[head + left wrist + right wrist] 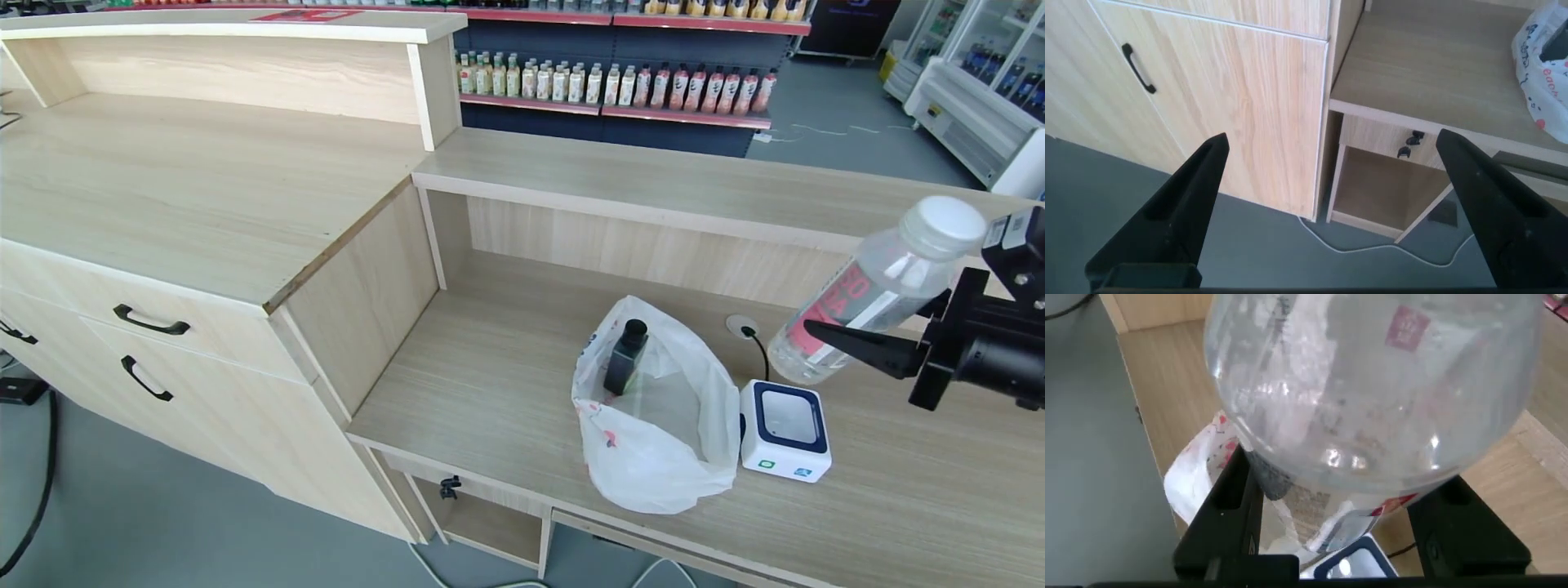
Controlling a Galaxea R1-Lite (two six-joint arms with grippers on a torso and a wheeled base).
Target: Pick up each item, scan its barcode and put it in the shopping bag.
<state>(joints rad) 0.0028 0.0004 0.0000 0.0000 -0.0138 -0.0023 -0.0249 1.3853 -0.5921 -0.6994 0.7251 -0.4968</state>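
Pale wood tabletop (490, 384) carries a white square scanner with dark window (785, 429) toward its front edge; right gripper (853, 331), fingers clamped on a tilted clear red-labelled plastic bottle (886, 282) above it, should likely turn the barcode toward that window

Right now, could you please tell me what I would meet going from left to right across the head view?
drawer handles → shopping bag, with a dark bottle inside → scanner → clear bottle, held above the counter
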